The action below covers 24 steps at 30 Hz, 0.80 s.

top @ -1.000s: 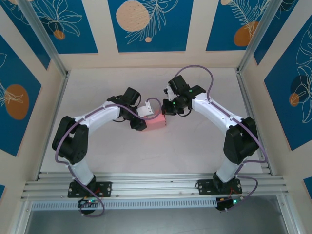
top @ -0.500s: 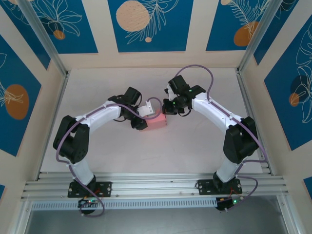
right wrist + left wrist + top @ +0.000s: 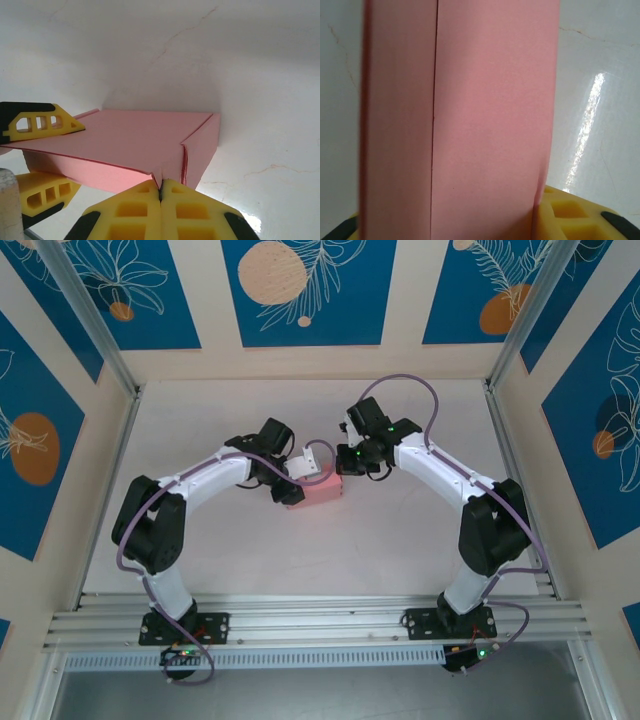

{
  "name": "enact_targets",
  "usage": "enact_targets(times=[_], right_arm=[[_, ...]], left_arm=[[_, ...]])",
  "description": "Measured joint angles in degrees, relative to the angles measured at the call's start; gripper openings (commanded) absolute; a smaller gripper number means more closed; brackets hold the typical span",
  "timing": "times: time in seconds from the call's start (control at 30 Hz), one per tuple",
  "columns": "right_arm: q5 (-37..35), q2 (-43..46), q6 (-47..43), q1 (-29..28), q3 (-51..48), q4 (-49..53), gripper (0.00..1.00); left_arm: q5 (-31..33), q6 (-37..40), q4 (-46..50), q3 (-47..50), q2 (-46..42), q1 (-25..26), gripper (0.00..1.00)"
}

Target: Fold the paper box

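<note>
- I see the paper box [image 3: 318,490] in plain salmon pink.
- My right gripper [image 3: 160,192] has yellow fingers [image 3: 132,212] edged in black.
- The table [image 3: 400,540] is white, faintly veined.
- The wall panels [image 3: 345,300] are blue, with orange discs and white leaf outlines.

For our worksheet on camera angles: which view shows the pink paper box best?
The right wrist view: the paper box shows its top, two sides and a corner, so its shape reads. The top external view shows the box small and far off; the left wrist view shows the box as a flat pink face with one seam.
</note>
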<state>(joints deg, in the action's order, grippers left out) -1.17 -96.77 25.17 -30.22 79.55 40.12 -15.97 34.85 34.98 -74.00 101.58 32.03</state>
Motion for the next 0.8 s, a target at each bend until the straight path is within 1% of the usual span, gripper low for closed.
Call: enact_targets(times=[0.27, 0.8], right_arm=[[-1.6, 0.5, -0.8, -0.2, -1.0, -0.9, 0.01], [-8.3, 0.5, -1.8, -2.6, -2.2, -2.6, 0.01]], left_arm=[[0.1, 0.0, -0.2, 0.0, 0.0, 0.0, 0.37], [0.7, -0.6, -0.1, -0.3, 0.2, 0.0, 0.37]])
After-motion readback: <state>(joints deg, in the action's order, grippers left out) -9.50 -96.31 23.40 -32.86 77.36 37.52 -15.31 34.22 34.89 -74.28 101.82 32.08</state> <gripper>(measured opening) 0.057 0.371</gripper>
